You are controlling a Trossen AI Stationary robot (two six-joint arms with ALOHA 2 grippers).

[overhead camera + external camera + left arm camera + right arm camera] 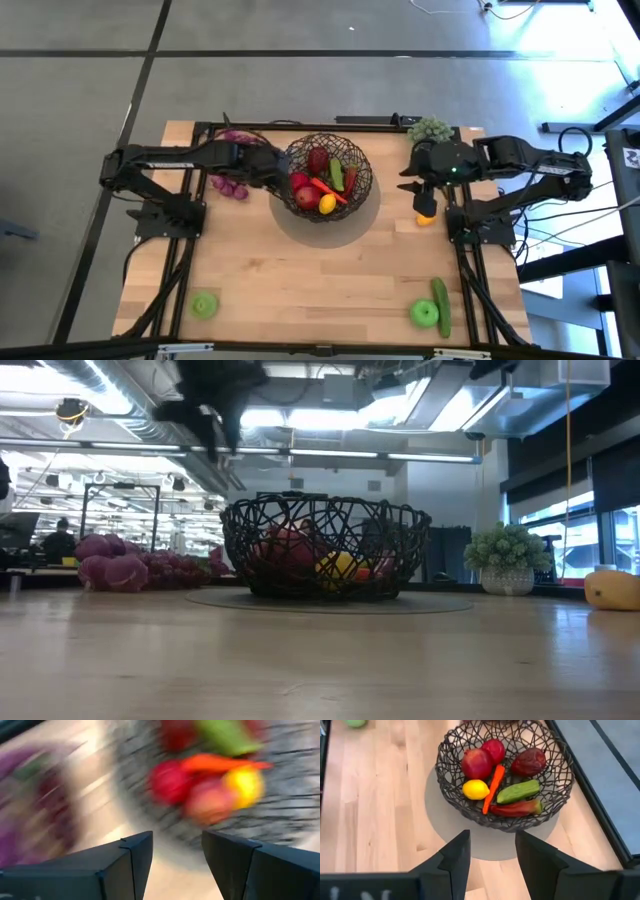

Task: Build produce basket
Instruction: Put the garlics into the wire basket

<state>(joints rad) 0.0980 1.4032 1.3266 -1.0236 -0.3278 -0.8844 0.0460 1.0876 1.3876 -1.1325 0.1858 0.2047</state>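
Two claws hang above the bench (300,290), and both are empty with their fingers parted. The left claw (272,172) sits just beside the left rim of the basket (362,172), held above the bench; its wrist view shows a clear gap between the two dark fingers (132,857) with nothing in it, though that view is badly smeared. The right claw (413,186) hovers to the right of the basket, near the far right corner, its fingers (457,857) likewise apart and gripping nothing.

The wire basket stands on a round grey mat (325,232) at the far middle of the bench. Inside it lie two red apples (476,763), a darker red fruit (529,761), a lemon (475,789), a carrot (492,789), a cucumber (517,792) and a red chilli (516,809).

Outside the basket — purple grapes (232,186) lie on the bench under the left arm, and an orange-yellow fruit (425,214) lies below the right claw. One green apple (205,304) rests near the front left corner; another green apple (424,313) touches a second cucumber (441,304) near the front right. A pale green bumpy cluster (430,128) sits at the far right edge.
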